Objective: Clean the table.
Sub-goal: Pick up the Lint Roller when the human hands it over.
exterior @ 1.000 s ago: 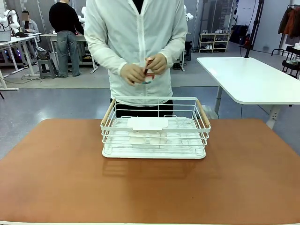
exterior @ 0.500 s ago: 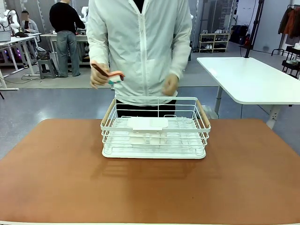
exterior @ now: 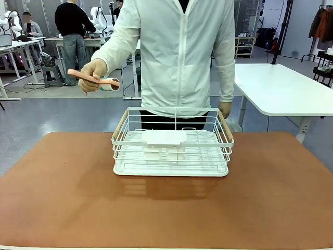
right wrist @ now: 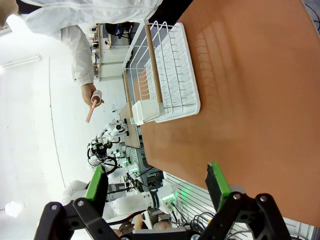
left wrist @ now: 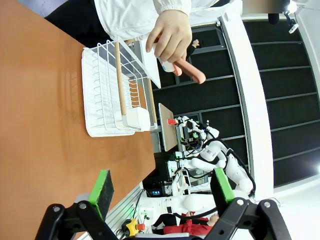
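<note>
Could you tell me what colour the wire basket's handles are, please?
Pale wood-tan handles on the white basket; clearest in the front view.

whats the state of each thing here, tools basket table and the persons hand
table: bears the wire basket
wire basket: upright, white insert inside
left tool: open, holding nothing
right tool: open, holding nothing
person's hand: raised, closed on a pink-handled utensil
</note>
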`<state>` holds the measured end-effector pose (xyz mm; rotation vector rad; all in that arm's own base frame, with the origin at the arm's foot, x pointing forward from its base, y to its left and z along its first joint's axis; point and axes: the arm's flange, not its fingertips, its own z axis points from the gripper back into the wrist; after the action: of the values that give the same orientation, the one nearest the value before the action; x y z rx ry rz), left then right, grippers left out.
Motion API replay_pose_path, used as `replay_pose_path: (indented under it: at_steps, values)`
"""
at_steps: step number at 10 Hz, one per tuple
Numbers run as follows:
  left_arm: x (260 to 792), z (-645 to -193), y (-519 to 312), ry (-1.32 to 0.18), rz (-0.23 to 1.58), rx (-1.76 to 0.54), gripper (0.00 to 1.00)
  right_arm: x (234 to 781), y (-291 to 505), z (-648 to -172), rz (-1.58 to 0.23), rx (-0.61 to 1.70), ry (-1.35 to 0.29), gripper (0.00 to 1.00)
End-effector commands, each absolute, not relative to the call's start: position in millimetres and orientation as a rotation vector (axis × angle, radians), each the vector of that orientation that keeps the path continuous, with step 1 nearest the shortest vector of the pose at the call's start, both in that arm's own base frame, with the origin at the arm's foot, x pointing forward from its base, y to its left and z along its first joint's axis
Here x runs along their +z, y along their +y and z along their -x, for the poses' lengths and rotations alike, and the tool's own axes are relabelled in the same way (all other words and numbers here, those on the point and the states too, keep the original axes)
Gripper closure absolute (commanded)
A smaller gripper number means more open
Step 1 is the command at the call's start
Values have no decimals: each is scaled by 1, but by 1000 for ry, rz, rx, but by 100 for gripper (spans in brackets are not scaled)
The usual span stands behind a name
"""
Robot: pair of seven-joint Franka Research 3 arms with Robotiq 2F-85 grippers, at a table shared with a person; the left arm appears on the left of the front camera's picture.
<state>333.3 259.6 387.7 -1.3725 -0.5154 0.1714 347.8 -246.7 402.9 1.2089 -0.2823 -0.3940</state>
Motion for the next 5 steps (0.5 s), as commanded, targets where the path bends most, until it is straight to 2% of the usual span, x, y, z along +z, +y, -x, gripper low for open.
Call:
replay_pose_path:
  at_steps: [1,5]
  values:
    - [388,-330,261,-524,1388,165,0,405,-244,-346,-1221,-385,-304,0]
    - [388,-333,260,-515,1372,171,0,405,-244,-346,-1221,-385,-304,0]
